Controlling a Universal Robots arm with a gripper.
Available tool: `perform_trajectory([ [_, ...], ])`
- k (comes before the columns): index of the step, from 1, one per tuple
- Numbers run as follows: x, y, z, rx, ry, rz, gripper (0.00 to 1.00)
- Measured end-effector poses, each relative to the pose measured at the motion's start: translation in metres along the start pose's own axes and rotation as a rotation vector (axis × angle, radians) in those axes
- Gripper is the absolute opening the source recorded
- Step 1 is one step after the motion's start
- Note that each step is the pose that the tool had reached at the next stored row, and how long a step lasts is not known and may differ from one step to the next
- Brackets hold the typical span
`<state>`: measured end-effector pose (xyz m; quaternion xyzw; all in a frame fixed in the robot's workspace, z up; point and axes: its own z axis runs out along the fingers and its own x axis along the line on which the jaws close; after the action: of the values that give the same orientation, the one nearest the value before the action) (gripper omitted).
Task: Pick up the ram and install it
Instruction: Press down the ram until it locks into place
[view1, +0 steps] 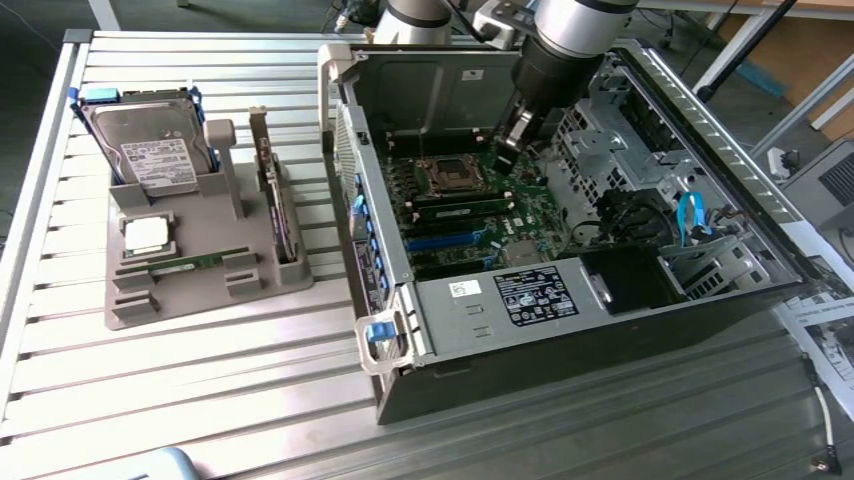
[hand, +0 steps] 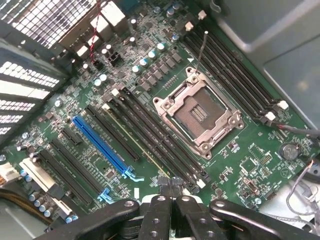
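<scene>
arm: reaches steeply down from above, wrist near vertical
tool (hand: 170, 186): fingers pressed together (nothing between them)

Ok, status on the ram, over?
Gripper shut, empty, over the motherboard slots. One ram lying on the grey holder, another stick seated by the socket. Nothing in the way.

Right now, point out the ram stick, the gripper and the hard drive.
ram stick (view1: 200, 263): exterior view, middle of its green edge in the gray holder.
gripper (hand: 171, 186): wrist view, between its shut fingertips above the motherboard.
hard drive (view1: 154, 140): exterior view, its silver top cover.
</scene>
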<state>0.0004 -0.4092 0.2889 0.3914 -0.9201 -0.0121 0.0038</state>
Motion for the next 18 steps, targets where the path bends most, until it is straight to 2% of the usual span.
perform_trajectory([
  [18, 0.0000, 0.0000, 0.0000, 0.0004, -0.0033, 0.134, 0.11],
])
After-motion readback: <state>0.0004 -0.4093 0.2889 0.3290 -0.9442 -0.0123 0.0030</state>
